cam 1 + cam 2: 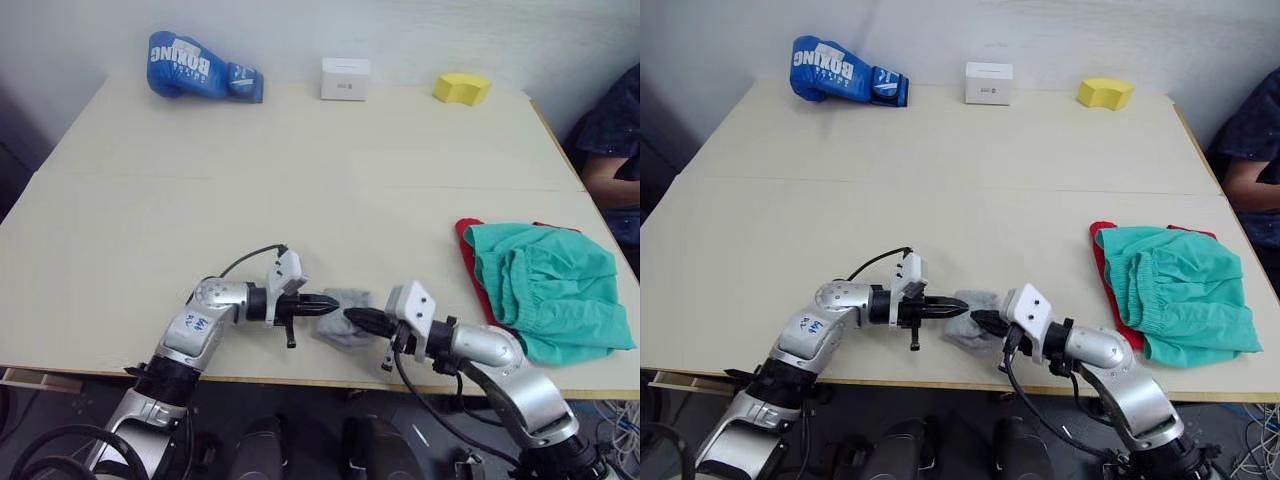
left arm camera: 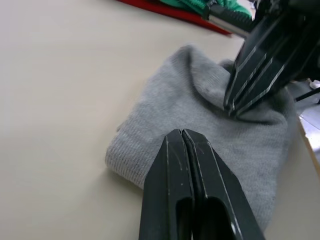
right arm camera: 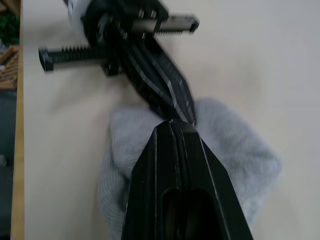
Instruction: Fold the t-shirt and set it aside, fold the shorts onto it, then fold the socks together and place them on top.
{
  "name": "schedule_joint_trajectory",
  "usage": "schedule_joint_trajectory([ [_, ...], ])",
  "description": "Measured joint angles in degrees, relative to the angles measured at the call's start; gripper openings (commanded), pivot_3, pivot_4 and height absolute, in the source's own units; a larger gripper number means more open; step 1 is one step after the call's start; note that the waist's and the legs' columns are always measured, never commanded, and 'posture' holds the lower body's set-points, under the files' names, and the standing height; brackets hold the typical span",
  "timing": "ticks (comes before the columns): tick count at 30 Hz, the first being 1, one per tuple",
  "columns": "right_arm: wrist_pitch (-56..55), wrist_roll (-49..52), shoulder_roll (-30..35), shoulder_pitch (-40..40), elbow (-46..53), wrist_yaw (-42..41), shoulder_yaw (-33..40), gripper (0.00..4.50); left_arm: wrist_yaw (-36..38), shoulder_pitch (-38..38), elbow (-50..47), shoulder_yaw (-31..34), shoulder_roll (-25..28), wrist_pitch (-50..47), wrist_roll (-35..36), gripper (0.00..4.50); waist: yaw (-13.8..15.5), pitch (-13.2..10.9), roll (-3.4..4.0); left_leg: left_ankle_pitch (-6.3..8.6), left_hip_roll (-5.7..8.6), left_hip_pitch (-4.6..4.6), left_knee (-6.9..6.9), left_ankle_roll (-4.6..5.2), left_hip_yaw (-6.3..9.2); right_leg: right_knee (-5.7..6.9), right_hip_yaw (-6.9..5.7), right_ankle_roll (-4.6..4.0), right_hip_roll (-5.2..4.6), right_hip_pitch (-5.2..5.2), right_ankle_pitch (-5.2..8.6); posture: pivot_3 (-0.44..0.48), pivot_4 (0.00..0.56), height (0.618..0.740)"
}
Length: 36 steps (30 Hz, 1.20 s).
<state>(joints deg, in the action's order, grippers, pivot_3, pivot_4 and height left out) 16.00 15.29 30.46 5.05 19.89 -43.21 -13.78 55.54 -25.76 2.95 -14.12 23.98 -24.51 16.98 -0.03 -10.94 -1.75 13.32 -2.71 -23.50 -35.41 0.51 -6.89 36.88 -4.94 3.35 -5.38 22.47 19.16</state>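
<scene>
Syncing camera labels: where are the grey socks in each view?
Left eye: socks near the front table edge, between both grippers.
Right eye: socks, same spot.
Left wrist: socks centre, beneath shut fingers.
Right wrist: socks behind the fingers.
Shared landmark: the facing black grippers.

Wide bare table in the middle, things only at the edges

The two grippers, left gripper (image 1: 331,301) and right gripper (image 1: 354,317), meet tip to tip over the socks (image 1: 342,318) near the front edge, with a small gap between them. The shorts (image 1: 550,290) on the t-shirt (image 1: 467,246) fill the right side. A boxing glove (image 1: 203,67), a white box (image 1: 345,78) and a yellow block (image 1: 462,88) line the far edge.
</scene>
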Motion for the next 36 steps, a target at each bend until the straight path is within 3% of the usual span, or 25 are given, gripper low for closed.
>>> schedule_joint_trajectory([
  [10,-17.11,-0.07,-3.89,-0.21,-14.94,-2.4,5.57,0.0,-1.6,1.44,-1.85,-1.14,0.0,0.41,-2.36,0.02,-0.03,0.0,0.01,0.06,-0.01,0.28,-0.02,-0.14,0.01,-0.01,0.02,0.03,-0.03,-0.28,-0.03,0.0,0.15,0.74],
  [16,-14.02,2.88,-2.46,1.64,-14.2,-2.92,10.0,0.0,-1.56,1.03,-1.75,-0.81,-1.24,2.37,-2.67,0.02,0.08,0.0,0.01,-0.03,-0.02,0.21,-0.01,-0.04,0.02,0.02,0.02,0.03,-0.03,-0.21,-0.03,0.0,0.15,0.74],
  [18,-7.42,8.01,-1.2,0.89,-10.74,-2.64,12.4,0.0,-1.07,0.39,-1.77,-0.85,-1.13,2.52,-2.82,0.02,0.07,0.0,0.02,-0.03,-0.03,0.17,0.0,-0.04,0.03,0.02,0.02,0.02,-0.03,-0.16,-0.03,0.0,0.15,0.74],
  [21,11.5,25.44,2.22,-0.48,-3.97,0.97,19.04,0.59,-0.35,-0.47,-1.9,-1.19,-0.07,2.71,-3.75,0.0,0.05,-0.02,0.04,-0.02,-0.04,0.14,0.01,-0.01,0.06,0.01,0.03,0.01,-0.05,-0.15,-0.02,0.0,0.15,0.74],
  [25,33.05,42.39,12.31,-1.09,-0.38,5.92,26.25,2.01,0.12,-0.69,-1.93,-2.2,0.6,3.44,-4.73,0.0,-0.03,-0.04,0.07,0.01,-0.04,0.15,0.01,0.05,0.06,-0.02,0.04,-0.02,-0.09,-0.16,-0.01,0.0,0.15,0.74],
  [32,57.32,67.18,13.38,3.73,-8.97,26.85,28.45,4.46,0.54,-0.67,-1.92,-2.74,-0.11,4.36,-5.02,0.0,0.02,-0.04,0.08,0.0,-0.04,0.04,0.01,0.09,0.04,-0.01,0.04,-0.04,-0.06,-0.06,0.01,0.0,0.15,0.74],
  [36,57.97,85.34,13.28,5.65,-13.36,41.01,21.35,4.46,0.01,-0.7,-1.87,-2.78,-0.35,4.69,-6.0,0.0,-0.12,-0.04,0.07,0.03,-0.02,-0.05,-0.08,0.16,0.0,-0.04,0.03,0.03,-0.04,-0.04,-0.03,0.0,0.15,0.74],
])
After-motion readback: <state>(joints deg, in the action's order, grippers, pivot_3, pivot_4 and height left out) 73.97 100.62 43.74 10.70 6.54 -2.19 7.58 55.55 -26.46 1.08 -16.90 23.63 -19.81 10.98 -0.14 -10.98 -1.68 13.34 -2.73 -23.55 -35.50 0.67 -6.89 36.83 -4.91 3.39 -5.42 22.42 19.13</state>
